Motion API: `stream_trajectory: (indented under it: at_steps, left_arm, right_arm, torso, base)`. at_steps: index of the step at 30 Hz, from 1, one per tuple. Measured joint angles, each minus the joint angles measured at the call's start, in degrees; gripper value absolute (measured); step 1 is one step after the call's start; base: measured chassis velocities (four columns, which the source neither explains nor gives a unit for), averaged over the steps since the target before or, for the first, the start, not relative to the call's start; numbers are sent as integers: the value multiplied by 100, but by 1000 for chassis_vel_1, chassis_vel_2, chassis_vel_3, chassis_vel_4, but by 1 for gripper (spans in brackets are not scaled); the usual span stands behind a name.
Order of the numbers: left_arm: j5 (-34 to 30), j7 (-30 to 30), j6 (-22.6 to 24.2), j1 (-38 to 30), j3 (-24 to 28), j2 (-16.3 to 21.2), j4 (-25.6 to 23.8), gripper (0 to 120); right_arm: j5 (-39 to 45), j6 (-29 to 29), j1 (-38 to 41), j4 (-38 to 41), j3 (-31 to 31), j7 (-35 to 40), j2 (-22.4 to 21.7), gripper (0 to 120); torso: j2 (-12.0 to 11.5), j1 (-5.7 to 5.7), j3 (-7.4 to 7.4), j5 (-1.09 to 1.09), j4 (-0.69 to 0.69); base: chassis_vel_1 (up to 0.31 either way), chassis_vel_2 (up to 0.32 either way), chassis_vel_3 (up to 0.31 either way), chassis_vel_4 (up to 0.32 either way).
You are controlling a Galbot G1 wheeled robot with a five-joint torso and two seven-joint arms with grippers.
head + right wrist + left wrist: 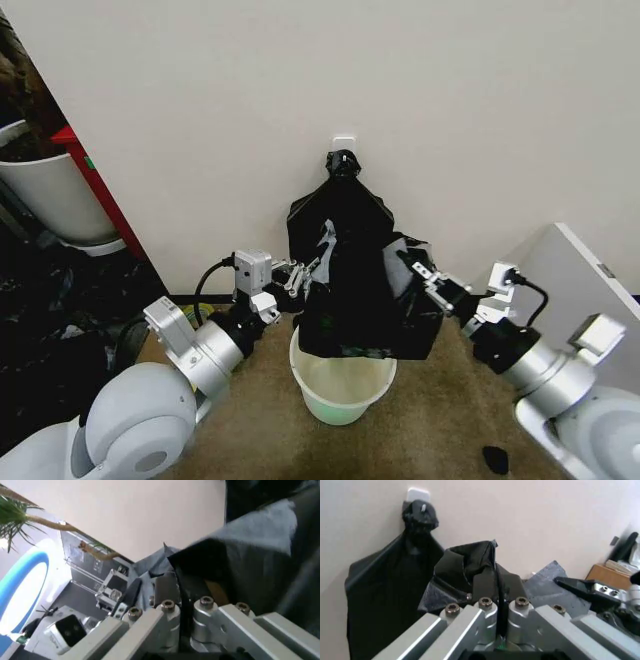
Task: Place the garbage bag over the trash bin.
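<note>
Pale wall behind; garbage bag point(365, 300) hangs just above trash bin point(343, 385), L gripper point(297, 278) & R gripper point(425, 272) each pinching an edge. Film looks light, limp, slippery: hold at mouth hem.

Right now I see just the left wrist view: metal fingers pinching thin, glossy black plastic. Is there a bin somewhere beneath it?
Observer: Yes. In the head view, a small round white plastic bucket, the trash bin, stands on the brown floor directly below the wrinkled black garbage bag.
Operator: Is the bag over it?
Observer: Not yet. The bag's lower edge hangs at the far side of the rim, and the bin's mouth is uncovered.
Operator: What about the other arm?
Observer: The right wrist view shows the right gripper shut on the film, opposite the left gripper.
</note>
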Motion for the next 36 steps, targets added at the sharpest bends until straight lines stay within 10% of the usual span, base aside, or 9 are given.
stream_trajectory:
  at_steps: [10,23,36]
  left_arm:
    - [167,-42,-74,345,-3,-247,227,0]
    - [1034,-48,-397,516,786,-1771,2036,0]
    - [1220,-399,-380,1189,698,-1891,2342,0]
  right_arm:
    - [-734,117,-69,-53,-618,10,426,0]
    - [-2187,639,-389,-1121,-718,-13,715,0]
    - [-3446,283,-1058,-1462,-696,454,397,0]
  torso:
    - [0,0,0,0,0]
    - [0,0,0,2,0]
    - [0,0,0,2,0]
  base:
    - [0,0,0,0]
    - [0,0,0,0]
    - [0,0,0,0]
